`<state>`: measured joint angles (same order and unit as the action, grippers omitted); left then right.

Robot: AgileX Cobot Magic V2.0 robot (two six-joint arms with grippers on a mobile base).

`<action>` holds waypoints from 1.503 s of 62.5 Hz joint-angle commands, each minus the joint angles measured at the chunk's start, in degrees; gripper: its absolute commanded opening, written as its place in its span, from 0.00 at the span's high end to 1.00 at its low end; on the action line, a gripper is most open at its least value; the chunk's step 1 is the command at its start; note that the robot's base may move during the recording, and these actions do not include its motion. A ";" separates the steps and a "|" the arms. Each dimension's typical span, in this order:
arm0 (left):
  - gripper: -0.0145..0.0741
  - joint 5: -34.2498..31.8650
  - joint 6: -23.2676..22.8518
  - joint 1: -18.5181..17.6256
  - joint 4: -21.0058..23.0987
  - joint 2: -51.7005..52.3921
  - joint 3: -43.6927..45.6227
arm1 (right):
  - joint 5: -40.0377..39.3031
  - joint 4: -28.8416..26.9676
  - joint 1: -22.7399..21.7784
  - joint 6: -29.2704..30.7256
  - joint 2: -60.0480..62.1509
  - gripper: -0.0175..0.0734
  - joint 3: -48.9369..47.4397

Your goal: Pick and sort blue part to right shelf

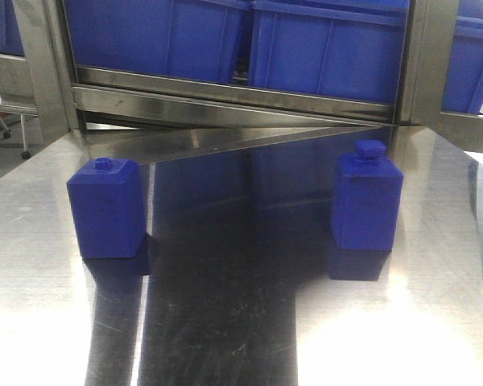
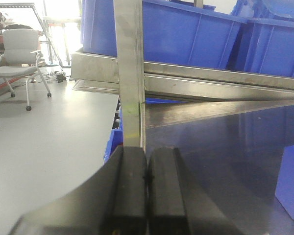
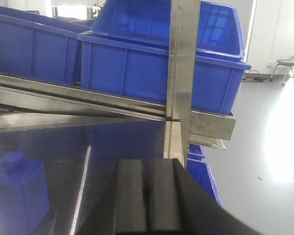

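Nothing sorted yet: the blue part (image 1: 367, 197) stands upright on the steel table (image 1: 241, 338), well apart from the squat blue block (image 1: 105, 209). My left gripper (image 2: 147, 159) and right gripper (image 3: 150, 169) hang empty, jaws pressed together. The blue cut off at my left wrist view's edge is probably the squat block. Pick and shelving remain.

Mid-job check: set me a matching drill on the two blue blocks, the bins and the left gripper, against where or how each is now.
1 wide-capped block
2 small-knobbed block
3 bins
4 left gripper

a jaws shut, empty
b on the shelf
c table, right in front view
d table, left in front view

Pairs: 1-c, 2-d, 3-b, 4-a
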<state>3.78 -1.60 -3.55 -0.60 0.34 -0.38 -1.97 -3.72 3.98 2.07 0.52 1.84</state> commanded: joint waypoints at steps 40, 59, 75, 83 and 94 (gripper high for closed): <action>0.68 -4.61 -0.19 -0.23 0.60 1.16 -1.37 | -5.17 -0.26 -0.06 0.09 1.28 0.77 -1.31; 0.68 -4.61 -0.19 -0.23 0.60 1.16 -1.37 | -5.68 -0.26 -0.06 0.09 1.28 0.77 -1.31; 0.68 -4.61 -0.19 -0.23 0.60 1.16 -1.37 | -5.21 -0.26 -0.06 0.09 1.23 0.77 -3.38; 0.68 -4.61 -0.19 -0.23 0.60 1.16 -1.37 | 0.08 -0.26 -0.06 0.09 -0.11 0.77 -6.68; 0.68 -4.61 -0.19 -0.23 0.60 1.16 -1.37 | 5.30 -0.26 -0.06 0.09 -7.14 0.77 -13.06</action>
<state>3.78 -1.60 -3.55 -0.60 0.34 -0.38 5.92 -3.72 3.98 2.07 -2.69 -6.48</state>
